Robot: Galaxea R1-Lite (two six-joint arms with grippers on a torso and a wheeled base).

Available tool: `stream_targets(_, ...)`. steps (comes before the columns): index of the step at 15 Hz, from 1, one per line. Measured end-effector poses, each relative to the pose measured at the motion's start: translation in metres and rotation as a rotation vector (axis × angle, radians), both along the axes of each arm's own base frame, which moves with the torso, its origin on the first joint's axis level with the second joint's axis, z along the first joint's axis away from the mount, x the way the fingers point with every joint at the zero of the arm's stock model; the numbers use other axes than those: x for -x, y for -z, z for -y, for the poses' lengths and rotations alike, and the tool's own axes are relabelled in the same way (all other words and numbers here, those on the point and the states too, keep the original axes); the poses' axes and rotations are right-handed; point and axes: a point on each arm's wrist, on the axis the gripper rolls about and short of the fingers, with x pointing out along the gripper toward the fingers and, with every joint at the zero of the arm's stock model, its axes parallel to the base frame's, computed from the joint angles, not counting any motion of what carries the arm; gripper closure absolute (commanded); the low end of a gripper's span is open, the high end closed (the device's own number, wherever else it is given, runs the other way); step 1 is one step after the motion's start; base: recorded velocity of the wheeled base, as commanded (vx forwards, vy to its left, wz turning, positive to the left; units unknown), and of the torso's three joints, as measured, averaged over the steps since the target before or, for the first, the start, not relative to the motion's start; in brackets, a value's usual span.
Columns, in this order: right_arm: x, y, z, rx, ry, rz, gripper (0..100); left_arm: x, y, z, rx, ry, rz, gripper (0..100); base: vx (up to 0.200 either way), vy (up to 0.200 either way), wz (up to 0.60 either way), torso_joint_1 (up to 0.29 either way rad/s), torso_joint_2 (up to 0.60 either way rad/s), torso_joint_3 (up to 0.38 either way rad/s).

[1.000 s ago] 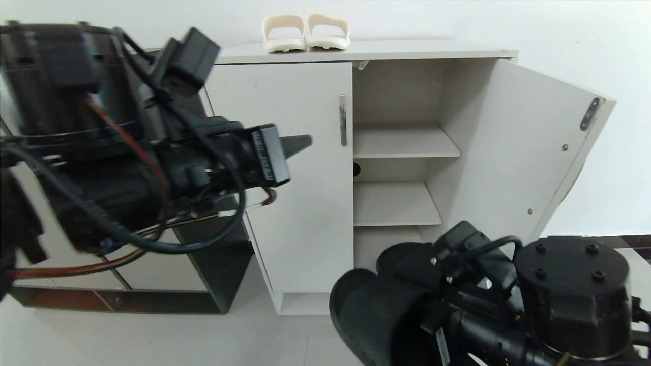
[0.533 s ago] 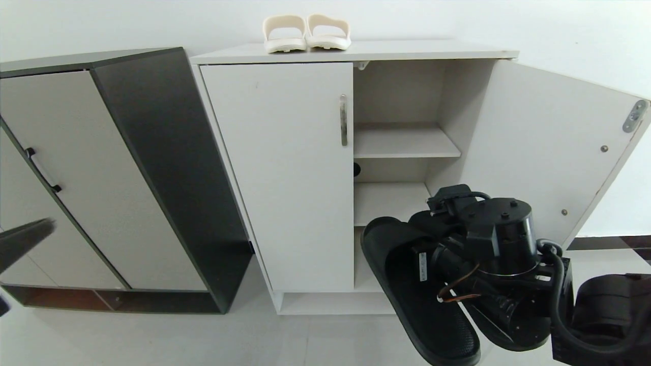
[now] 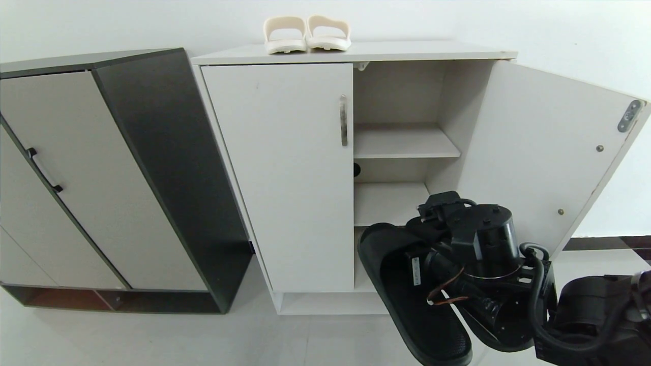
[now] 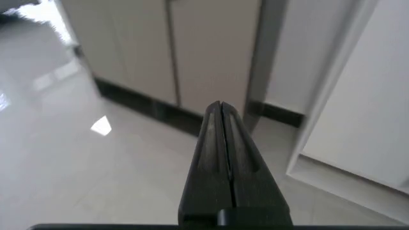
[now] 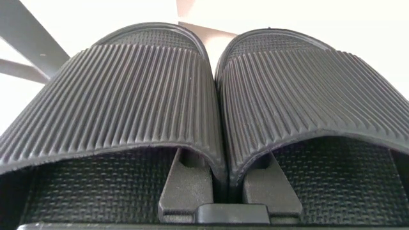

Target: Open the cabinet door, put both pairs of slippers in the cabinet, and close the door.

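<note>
Right, the right gripper [image 5: 227, 184] is clamped on the pair of black ribbed rubber slippers [image 3: 422, 302], one finger inside each strap, pinching the two inner edges together. The pair hangs tilted just in front of the white two-door cabinet [image 3: 285, 229], low, outside its open half, not yet on any shelf. The left gripper [image 4: 220, 160] is fully closed with nothing in it, low over the floor off the cabinet's left side.

The cabinet's right door [image 3: 534, 152] is swung wide and its left door [image 3: 290, 173] is closed. The pair of cream moulded slippers [image 3: 306, 33] sits on the cabinet's top, toward the back.

Risks, as I judge them:
- The grip is on the strap edges only, so the soft rubber could creep out or one slipper could drop if the wrist swings.
- The long heel ends hang well below the gripper and could catch the middle shelf [image 3: 389, 203] or the cabinet's bottom lip on the way in.
- The arm is close to the open door, and a nudge could swing it.
- The cream pair is high and far back, so that reach looks awkward.

Surroundings: glossy pale tiled floor [image 3: 152, 335], plain white wall [image 3: 559, 25] behind the cabinet, and a dark grey cabinet with pale doors [image 3: 168, 168] standing just off its left side.
</note>
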Motion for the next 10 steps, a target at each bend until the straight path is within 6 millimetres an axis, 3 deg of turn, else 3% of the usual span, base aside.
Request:
stream_targets(3, 0.001, 0.001, -0.001, 0.001, -0.005, -0.001, 100, 0.001, 0.016, 0.009, -0.021, 0.432, 0.033, 100, 0.0, 0.0, 0.0, 0.0, 0.0, 0.0)
stream_targets(4, 0.002, 0.001, -0.002, 0.001, -0.01, -0.001, 100, 0.002, 0.022, 0.01, -0.031, 0.489, 0.004, 100, 0.0, 0.0, 0.0, 0.0, 0.0, 0.0)
stream_targets(10, 0.009, -0.005, -0.013, -0.035, -0.042, 0.009, 100, 0.003, 0.023, 0.01, -0.002, 0.507, 0.053, 100, 0.0, 0.0, 0.0, 0.0, 0.0, 0.0)
